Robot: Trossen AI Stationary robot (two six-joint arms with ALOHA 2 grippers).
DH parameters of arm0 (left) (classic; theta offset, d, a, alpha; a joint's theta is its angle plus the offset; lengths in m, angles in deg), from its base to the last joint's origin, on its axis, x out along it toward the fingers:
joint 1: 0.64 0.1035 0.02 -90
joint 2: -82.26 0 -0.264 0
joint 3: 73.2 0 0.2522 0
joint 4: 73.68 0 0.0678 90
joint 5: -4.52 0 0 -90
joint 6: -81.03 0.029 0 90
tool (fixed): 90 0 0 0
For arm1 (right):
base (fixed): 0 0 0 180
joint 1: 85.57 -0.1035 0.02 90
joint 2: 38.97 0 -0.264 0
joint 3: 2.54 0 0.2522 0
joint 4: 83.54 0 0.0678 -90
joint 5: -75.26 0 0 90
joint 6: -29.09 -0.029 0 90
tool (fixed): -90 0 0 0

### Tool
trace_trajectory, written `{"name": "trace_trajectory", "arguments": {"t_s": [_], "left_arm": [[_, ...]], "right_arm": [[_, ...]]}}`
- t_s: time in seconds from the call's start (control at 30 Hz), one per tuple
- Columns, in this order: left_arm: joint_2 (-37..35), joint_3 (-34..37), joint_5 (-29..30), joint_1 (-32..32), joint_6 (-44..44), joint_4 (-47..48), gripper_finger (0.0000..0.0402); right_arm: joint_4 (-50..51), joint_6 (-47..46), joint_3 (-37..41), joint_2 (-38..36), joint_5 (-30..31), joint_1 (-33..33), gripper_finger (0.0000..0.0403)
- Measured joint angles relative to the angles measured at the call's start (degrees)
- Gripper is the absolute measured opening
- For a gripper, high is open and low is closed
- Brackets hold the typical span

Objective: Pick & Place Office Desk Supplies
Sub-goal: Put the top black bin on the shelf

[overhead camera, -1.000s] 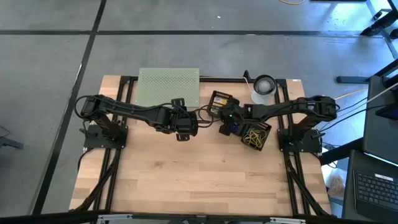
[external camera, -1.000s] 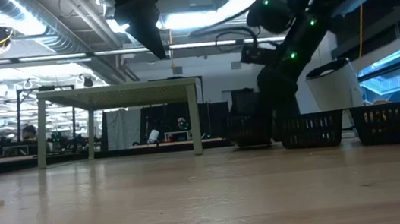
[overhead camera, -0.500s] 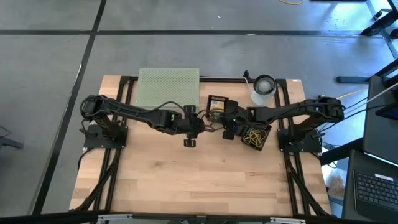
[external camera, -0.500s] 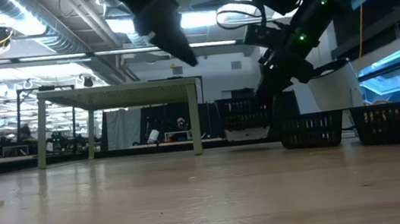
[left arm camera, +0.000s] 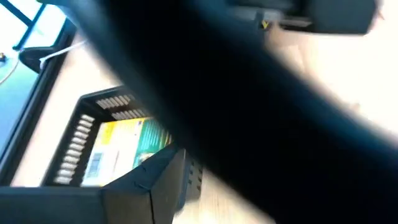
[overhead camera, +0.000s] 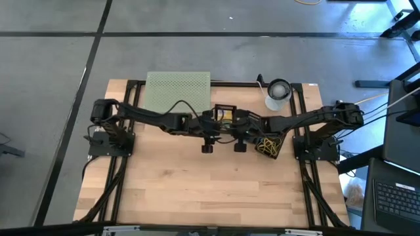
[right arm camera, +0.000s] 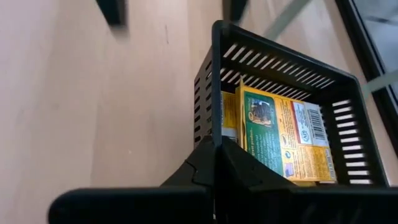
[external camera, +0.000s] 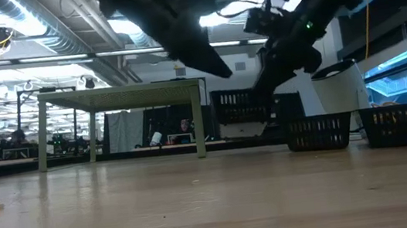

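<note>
Black slotted plastic basket (right arm camera: 283, 106) with the yellow-green crayon boxes (right arm camera: 280, 140) hangs at twelve o'clock, right gripper (right arm camera: 214, 163) pinching its rim — I'd keep it level. Left gripper (overhead camera: 207, 141) spread, empty.

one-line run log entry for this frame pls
right pincer: shut on black basket rim, basket lifted off table | contents: crayon boxes | left pincer: open, beside basket | second basket: on table
</note>
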Motion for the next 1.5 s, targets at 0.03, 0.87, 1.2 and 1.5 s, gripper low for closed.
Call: {"name": "trace_trajectory", "arguments": {"t_s": [0.03, 0.87, 1.2, 1.5], "left_arm": [[0.7, 0.1, 0.1, 0.0, 0.4, -0.7, 0.0195], [3.9, 0.0, -2.3, -0.5, 3.9, -1.6, 0.0125], [3.9, 0.0, -2.0, -0.3, 4.1, -1.6, 0.0030], [3.9, 0.0, 0.6, -0.4, 8.5, -1.4, 0.0007]], "right_arm": [[0.1, 0.0, -0.5, 0.0, 0.0, -0.3, 0.0008], [3.0, -1.5, -2.8, 0.0, -0.2, -3.0, 0.0008], [3.0, -1.5, -2.8, 0.0, -0.5, -3.1, 0.0008], [3.0, -1.5, -2.9, 0.0, -0.7, -3.1, 0.0018]]}}
